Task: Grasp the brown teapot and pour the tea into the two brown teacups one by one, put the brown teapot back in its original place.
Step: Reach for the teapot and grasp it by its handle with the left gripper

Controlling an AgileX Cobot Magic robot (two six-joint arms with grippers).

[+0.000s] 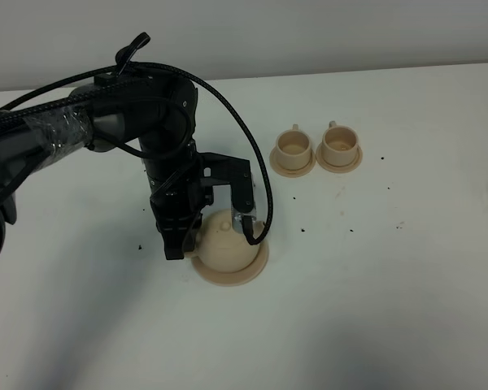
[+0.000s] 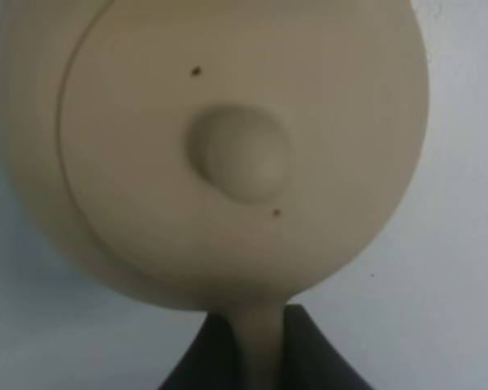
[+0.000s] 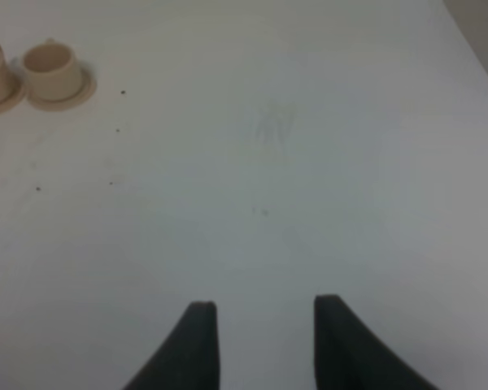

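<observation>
Left gripper [image 1: 176,242] pinched tight on brown teapot [image 1: 226,237] loop handle [image 2: 259,349]; pot sat on saucer [image 1: 259,262]. Lift judged best slow, level, no spill.

A white table [image 1: 390,309], dotted with dark specks [image 1: 382,158], meets a pale wall [image 1: 309,32].

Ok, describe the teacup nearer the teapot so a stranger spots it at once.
On the white table, find the big round teapot under the black arm. Beyond it two small beige cups stand on saucers, side by side. Pick the cup closer to the teapot, not its twin.
</observation>
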